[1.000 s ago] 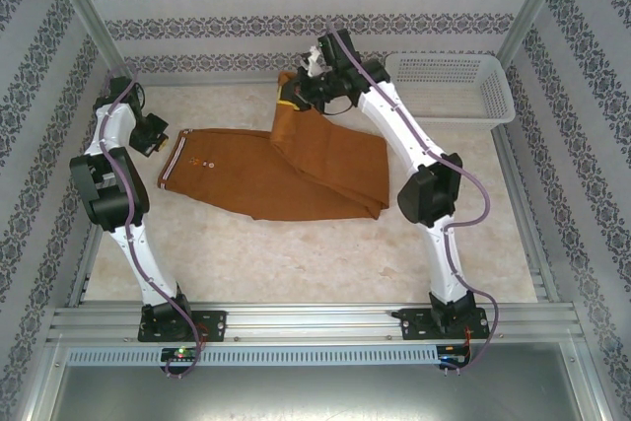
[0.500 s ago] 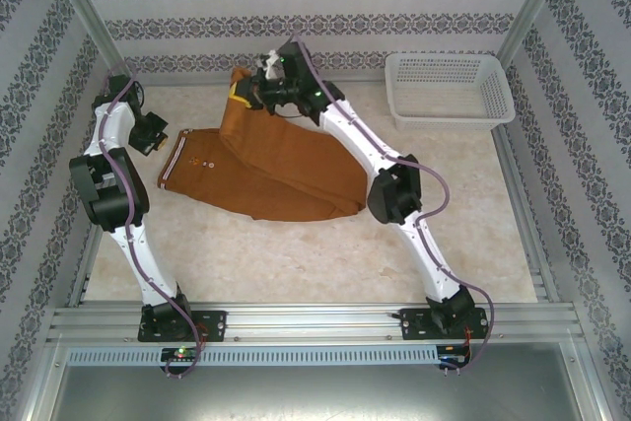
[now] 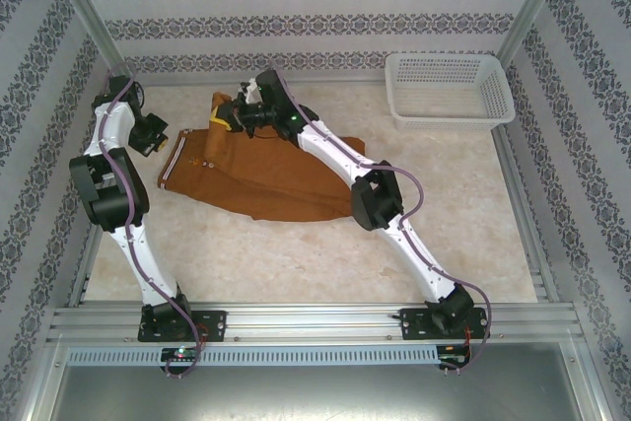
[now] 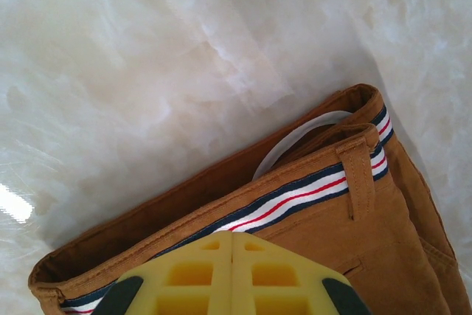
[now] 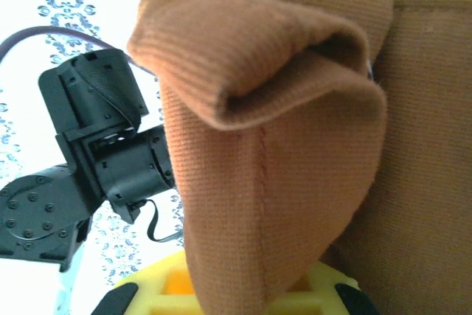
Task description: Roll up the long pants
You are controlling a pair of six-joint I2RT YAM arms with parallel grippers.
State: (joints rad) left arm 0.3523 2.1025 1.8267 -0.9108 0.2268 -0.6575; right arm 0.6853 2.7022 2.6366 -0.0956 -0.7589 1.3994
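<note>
The long pants (image 3: 286, 179) lie spread across the middle of the table (image 3: 296, 263), waistband to the left. From above you see the leg ends lifted and doubled back over the seat, up toward the far side. The right arm (image 3: 340, 155) reaches across to that lifted end. Its wrist camera gives what the overhead misses: the right fingers (image 5: 158, 285), yellow, are clamped on a thick fold of rust-brown cloth that stands up between them. The hem curls over at the top, and the black joints of the left arm (image 5: 96, 160) sit behind it. Over on the left, the left fingers (image 4: 192, 282) are pressed tight together, right over the waistband (image 4: 295, 201). Up close there's a red, white and navy striped lining and a belt loop (image 4: 359, 178), but whether any cloth is pinched I cannot tell. The white mesh basket (image 3: 449, 86) sits in the far right corner, well apart from the pants.
</note>
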